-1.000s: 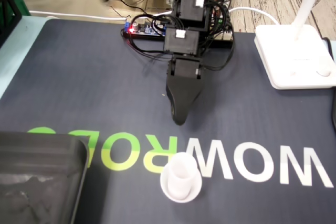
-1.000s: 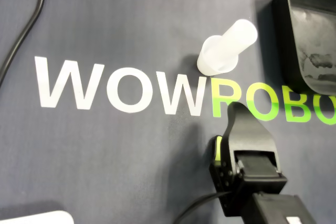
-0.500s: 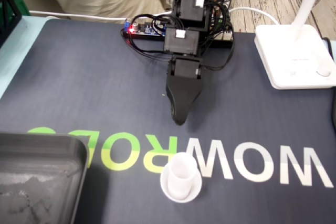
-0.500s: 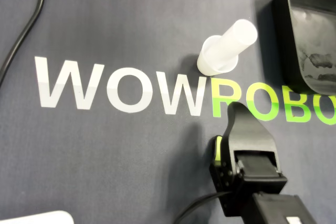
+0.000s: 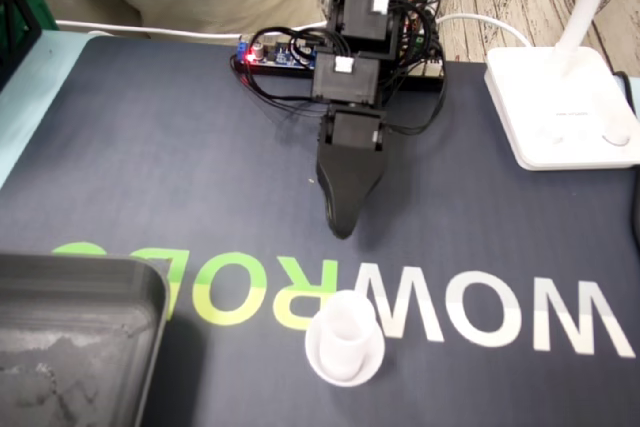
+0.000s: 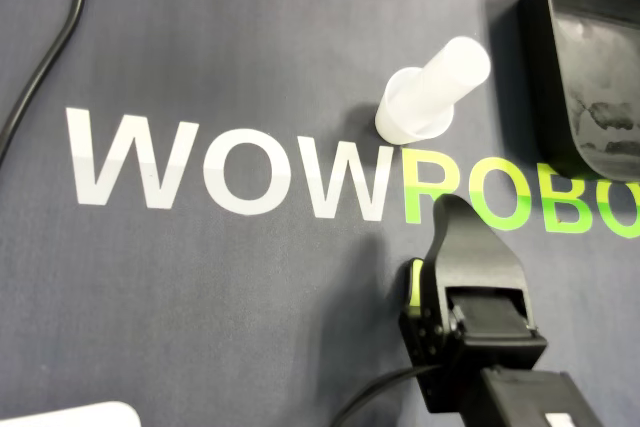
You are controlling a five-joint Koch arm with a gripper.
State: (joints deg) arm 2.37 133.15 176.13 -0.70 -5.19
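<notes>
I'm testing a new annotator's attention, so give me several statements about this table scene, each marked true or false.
1. The pincer grips the white tube. False: the tube stands apart from it, beyond its tip.
2. The white tube stands upright on its wider base. True.
3. The black tray lies between pincer and tube. False: it lies off to the side, at the left in the fixed view.
4. A white lamp base sits at the right of the fixed view. True.
5. The mat has all-white lettering. False: part of it is green.
</notes>
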